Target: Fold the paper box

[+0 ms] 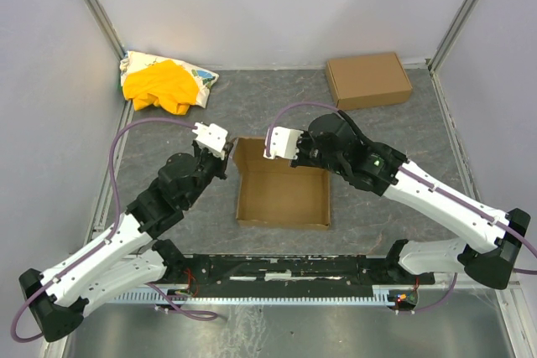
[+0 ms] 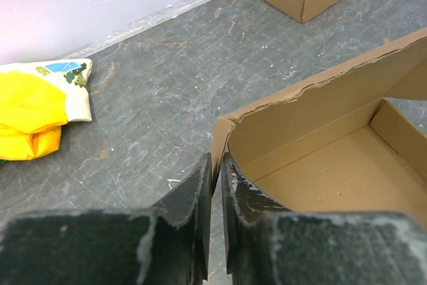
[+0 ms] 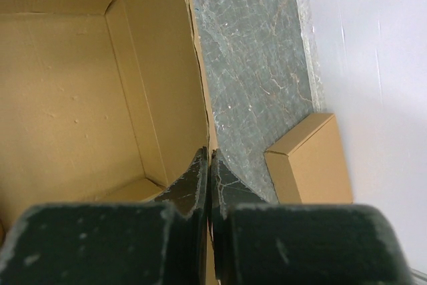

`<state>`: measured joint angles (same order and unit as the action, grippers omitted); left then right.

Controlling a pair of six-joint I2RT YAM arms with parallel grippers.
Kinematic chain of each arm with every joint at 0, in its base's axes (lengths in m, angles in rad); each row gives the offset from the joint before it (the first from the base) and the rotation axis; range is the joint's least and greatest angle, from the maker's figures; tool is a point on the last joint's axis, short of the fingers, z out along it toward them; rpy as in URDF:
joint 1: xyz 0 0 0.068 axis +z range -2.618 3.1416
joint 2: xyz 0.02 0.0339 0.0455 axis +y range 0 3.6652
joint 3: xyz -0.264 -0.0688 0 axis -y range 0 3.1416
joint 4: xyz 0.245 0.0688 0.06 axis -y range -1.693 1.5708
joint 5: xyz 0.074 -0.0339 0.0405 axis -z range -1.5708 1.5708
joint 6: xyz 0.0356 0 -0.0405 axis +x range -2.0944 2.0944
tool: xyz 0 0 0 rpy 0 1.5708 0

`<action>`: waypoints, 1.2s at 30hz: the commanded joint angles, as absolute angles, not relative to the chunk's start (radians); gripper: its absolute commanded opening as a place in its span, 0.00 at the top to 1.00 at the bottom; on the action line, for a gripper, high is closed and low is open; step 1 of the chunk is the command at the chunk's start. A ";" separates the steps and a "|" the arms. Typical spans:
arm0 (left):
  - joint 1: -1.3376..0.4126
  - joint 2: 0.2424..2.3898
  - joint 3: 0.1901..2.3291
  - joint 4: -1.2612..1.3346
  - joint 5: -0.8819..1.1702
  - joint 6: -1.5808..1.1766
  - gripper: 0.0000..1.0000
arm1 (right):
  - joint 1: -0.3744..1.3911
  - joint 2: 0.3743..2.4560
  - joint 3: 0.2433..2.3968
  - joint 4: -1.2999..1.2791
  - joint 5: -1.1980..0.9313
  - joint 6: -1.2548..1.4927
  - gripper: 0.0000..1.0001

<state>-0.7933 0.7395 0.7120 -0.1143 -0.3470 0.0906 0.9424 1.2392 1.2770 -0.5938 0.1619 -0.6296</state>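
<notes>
**Item:** paper box (image 1: 281,199), an open tray with its walls partly raised. It sits mid-worktop (image 1: 394,127) between the two arms.

**Left gripper** (image 2: 215,165): jaws nearly together, pinching the far-left corner of the wall. The tray lies to its right.

**Right gripper** (image 3: 208,161): jaws pressed together on the top edge of the far wall.

**Relation:** both grips sit on the far wall, which runs left to right, and the tray floor lies on the arm-base side. Neither arm is nearer.

**Judged next:** the right gripper lets go of the wall.

**Also present:** ready-made cardboard box (image 1: 369,80) and cloth heap (image 1: 164,83).
</notes>
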 commanded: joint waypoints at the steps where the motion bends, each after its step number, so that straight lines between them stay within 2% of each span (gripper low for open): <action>1: -0.789 0.732 0.704 -0.041 -0.333 0.097 0.76 | 0.945 1.208 1.283 -0.573 0.150 -0.602 0.97; 2: -0.789 0.733 0.704 -0.040 -0.323 0.100 0.65 | 0.945 1.209 1.285 -0.574 0.150 -0.602 0.97; 4: -0.789 0.734 0.703 -0.037 -0.311 0.110 0.53 | 0.946 1.213 1.286 -0.577 0.150 -0.604 0.97; 6: -0.791 0.738 0.700 -0.031 -0.320 0.115 0.47 | 0.946 1.214 1.287 -0.577 0.147 -0.603 0.97; 8: -0.790 0.741 0.697 -0.023 -0.323 0.126 0.46 | 0.946 1.215 1.287 -0.578 0.143 -0.604 0.98; 11: -0.790 0.754 0.703 -0.025 -0.323 0.136 0.56 | 0.946 1.216 1.289 -0.581 0.144 -0.604 0.98; 17: -0.789 0.770 0.704 -0.022 -0.334 0.147 0.95 | 0.946 1.212 1.292 -0.581 0.144 -0.595 0.96; 18: -0.790 0.769 0.704 -0.022 -0.334 0.148 0.97 | 0.945 1.209 1.290 -0.579 0.144 -0.592 0.95; 21: -0.790 0.767 0.703 -0.018 -0.333 0.148 0.97 | 0.946 1.198 1.284 -0.565 0.160 -0.571 0.78; 22: -0.790 0.764 0.702 -0.017 -0.334 0.149 0.97 | 0.946 1.192 1.279 -0.558 0.167 -0.566 0.65; 24: -0.790 0.762 0.701 -0.014 -0.337 0.147 0.97 | 0.946 1.178 1.268 -0.539 0.194 -0.543 0.25; 26: -0.790 0.755 0.700 -0.011 -0.337 0.144 0.97 | 0.945 1.162 1.260 -0.522 0.235 -0.512 0.08; 30: -0.790 0.750 0.706 -0.016 -0.337 0.142 0.97 | 0.945 1.083 1.196 -0.441 0.362 -0.418 0.05; 36: -0.790 0.743 0.714 -0.018 -0.334 0.142 0.97 | 0.937 0.878 0.974 -0.300 0.578 -0.220 0.14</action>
<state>-0.7929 0.7673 0.6964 -0.0731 -0.3336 0.1089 0.9421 1.0023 1.0840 -0.4381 0.3912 -0.3946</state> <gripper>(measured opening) 0.046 0.880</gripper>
